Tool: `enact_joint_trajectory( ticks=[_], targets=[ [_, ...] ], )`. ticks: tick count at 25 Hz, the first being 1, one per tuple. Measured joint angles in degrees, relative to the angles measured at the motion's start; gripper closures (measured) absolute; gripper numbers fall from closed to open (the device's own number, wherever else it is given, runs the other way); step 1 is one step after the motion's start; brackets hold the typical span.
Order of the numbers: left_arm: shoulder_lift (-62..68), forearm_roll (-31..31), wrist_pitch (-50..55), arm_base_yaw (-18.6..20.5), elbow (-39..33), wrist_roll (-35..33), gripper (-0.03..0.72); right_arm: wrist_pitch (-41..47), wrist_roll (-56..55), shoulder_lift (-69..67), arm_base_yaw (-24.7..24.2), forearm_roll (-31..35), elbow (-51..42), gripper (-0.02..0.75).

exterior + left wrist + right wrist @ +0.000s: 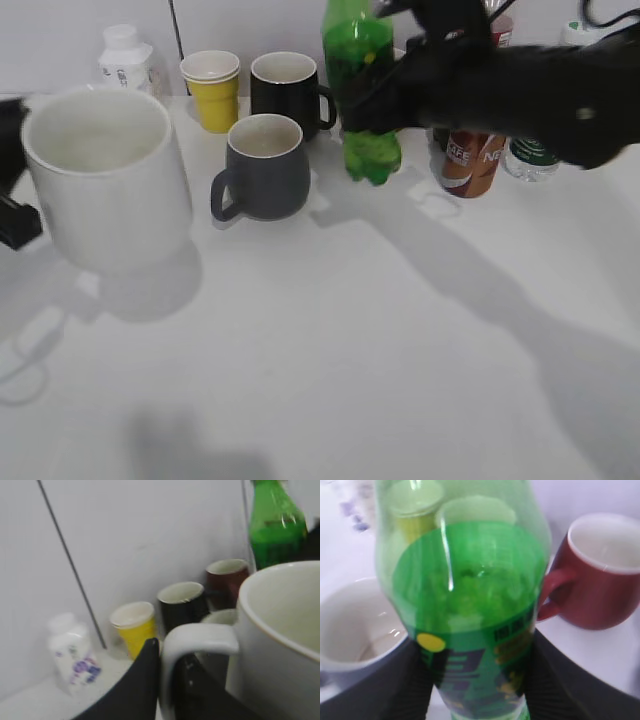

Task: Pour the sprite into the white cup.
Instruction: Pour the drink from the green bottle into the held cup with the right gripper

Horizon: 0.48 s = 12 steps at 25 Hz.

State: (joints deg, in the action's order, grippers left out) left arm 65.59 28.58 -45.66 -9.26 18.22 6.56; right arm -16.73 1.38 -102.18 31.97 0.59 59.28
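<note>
Since the sprite (366,90) hangs clear of the table at the back, well apart from the white cup (108,185) at the left, it must cross above the grey mug (262,168) and black mug (287,92); a low swing could tip one, and tilting early would spill on the table (360,340). The right gripper (480,680) is clamped on the bottle's labelled middle, which could slip when tipped. The left gripper (167,680) is closed on the cup's handle.
</note>
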Motion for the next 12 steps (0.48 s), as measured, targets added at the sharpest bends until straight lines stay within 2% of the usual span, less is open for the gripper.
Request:
enact_joint_trajectory(
  ticks=[5,9,12],
  targets=[
    [0.03,-0.07,10.16,-7.56,1.11,4.34,0.64,0.28,0.45,11.19,0.05,-12.69,-5.12,0.365],
    [0.03,-0.53,22.12,-13.97,5.52,7.07,0.64,3.97,0.92,15.75,0.77,-24.78,-6.37,0.365],
    [0.03,-0.91,28.3,-18.16,8.91,7.84,0.64,5.38,3.58,16.06,2.42,-30.36,-6.65,0.365]
  ],
)
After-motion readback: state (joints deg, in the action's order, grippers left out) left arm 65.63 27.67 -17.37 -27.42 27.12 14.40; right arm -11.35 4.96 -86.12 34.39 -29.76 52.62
